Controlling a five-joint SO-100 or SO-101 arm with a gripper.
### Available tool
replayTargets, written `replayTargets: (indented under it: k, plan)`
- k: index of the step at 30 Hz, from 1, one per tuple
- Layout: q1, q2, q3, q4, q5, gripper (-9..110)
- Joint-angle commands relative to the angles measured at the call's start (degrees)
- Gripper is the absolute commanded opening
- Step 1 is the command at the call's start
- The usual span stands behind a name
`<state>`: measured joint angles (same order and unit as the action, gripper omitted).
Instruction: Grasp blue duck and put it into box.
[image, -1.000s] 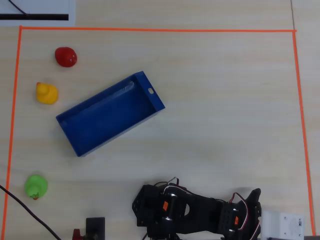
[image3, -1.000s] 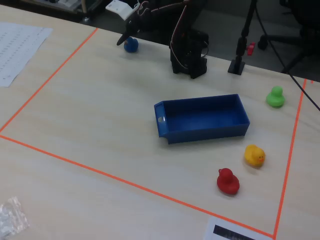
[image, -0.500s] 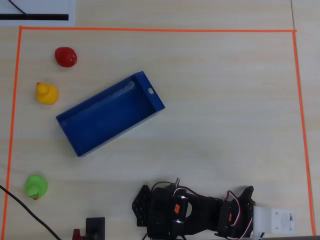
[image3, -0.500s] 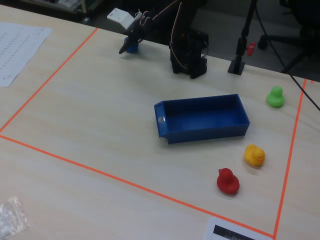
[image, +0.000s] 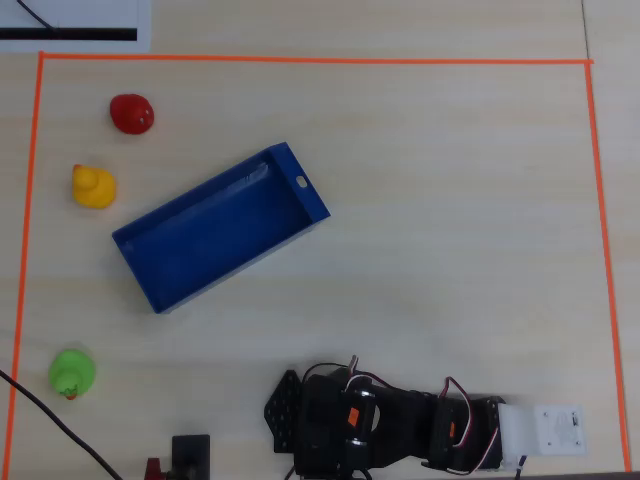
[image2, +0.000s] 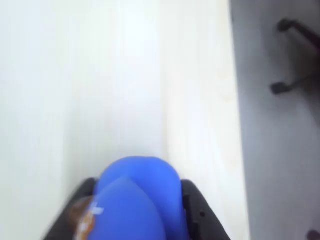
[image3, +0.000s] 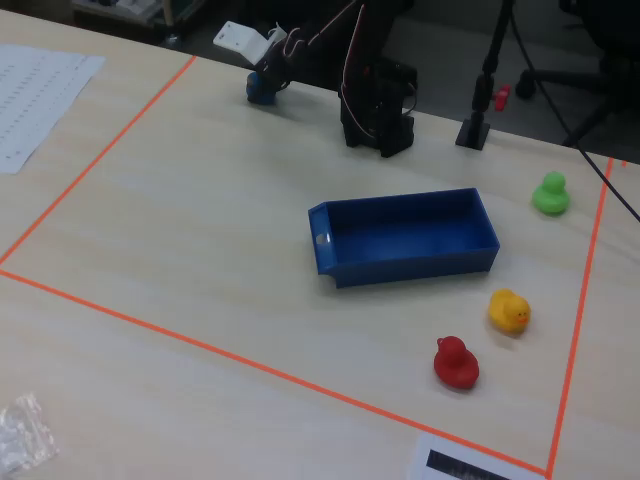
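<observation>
The blue duck (image2: 140, 200) fills the bottom of the wrist view, held between my gripper's (image2: 140, 189) two black fingers (image2: 194, 197). In the fixed view the gripper (image3: 265, 82) holds the duck (image3: 260, 92) low at the table's far left, beside the arm's base. In the overhead view the folded arm (image: 400, 425) lies along the bottom edge and hides the duck. The box (image: 310, 195), a shallow blue tray with a slot in one short end, sits empty left of centre; in the fixed view the box (image3: 420, 268) sits mid-table, well away from the gripper.
A red duck (image: 131, 113), a yellow duck (image: 93, 186) and a green duck (image: 72, 372) stand left of the box. Orange tape (image: 300, 60) frames the work area. A black stand (image3: 478, 128) is near the arm's base. The table's edge (image2: 235, 100) runs close on the wrist view's right.
</observation>
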<state>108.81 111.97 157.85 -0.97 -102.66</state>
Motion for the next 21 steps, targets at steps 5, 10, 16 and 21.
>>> replayTargets:
  k: [5,10,16,21]
  plan:
    - [-2.2,2.5,-8.3,17.3,3.4,0]
    - [-11.5,7.6,-24.3,42.7,16.2,0]
    - [-36.5,12.3,-45.1,69.2,34.9,0]
    - [-64.2,16.0,-51.6,81.1,48.9,0]
